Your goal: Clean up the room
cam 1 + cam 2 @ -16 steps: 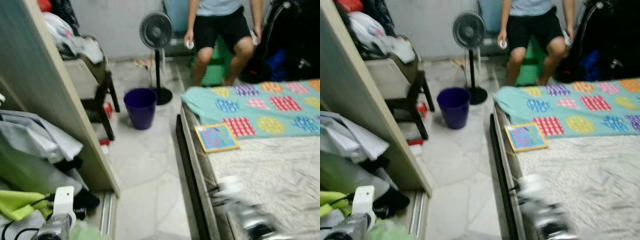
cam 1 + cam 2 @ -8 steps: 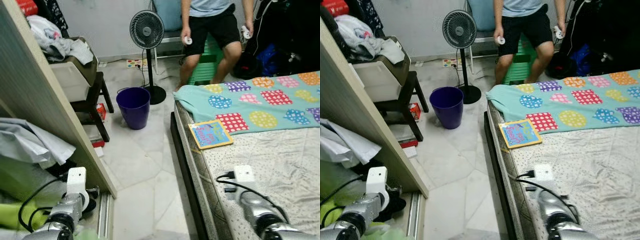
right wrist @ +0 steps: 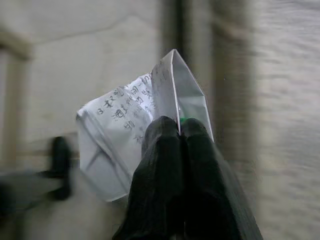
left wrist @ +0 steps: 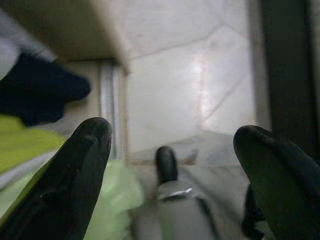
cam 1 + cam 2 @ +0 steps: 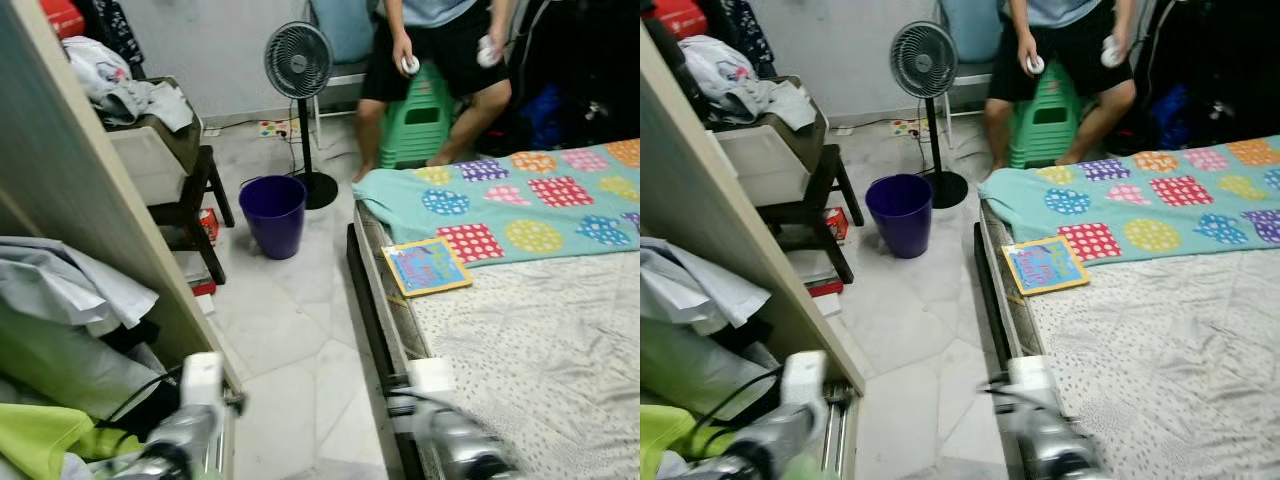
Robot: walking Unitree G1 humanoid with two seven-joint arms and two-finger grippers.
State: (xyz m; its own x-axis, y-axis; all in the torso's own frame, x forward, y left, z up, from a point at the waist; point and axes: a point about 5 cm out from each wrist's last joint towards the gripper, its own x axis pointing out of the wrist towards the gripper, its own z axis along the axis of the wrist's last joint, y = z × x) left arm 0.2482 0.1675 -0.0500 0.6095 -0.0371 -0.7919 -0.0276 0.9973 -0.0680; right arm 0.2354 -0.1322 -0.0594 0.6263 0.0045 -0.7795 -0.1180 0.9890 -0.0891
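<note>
- Right wrist view: your right gripper (image 3: 180, 131) has its two black fingers pressed together on a white paper packet (image 3: 125, 135) with printed writing, held above the pale floor beside the dark bed frame.
- In the head views, your right arm (image 5: 450, 450) sits low at the near edge of the bed (image 5: 540, 340), blurred; the packet can't be made out there.
- Your left gripper (image 4: 172, 165) is spread wide and holds nothing, fingers (image 4: 75, 185) hanging over the floor tiles and the sliding track of the wardrobe.
- Left arm (image 5: 185, 435) is low by the wardrobe's edge (image 5: 120, 230), next to a heap of clothes (image 5: 60, 340) with a lime-green piece at the bottom.
- Ahead of you on the tiled floor (image 5: 290, 320) stands a purple bin (image 5: 273, 215), upright and open, just beside the base of a standing fan (image 5: 300, 62).
- On the bed, a colourful book (image 5: 427, 267) lies near the edge, touching the hem of a turquoise patterned blanket (image 5: 510, 205).
- A person (image 5: 440, 60) sits on a green stool (image 5: 418, 118) at the far end, a small white object in each hand.
</note>
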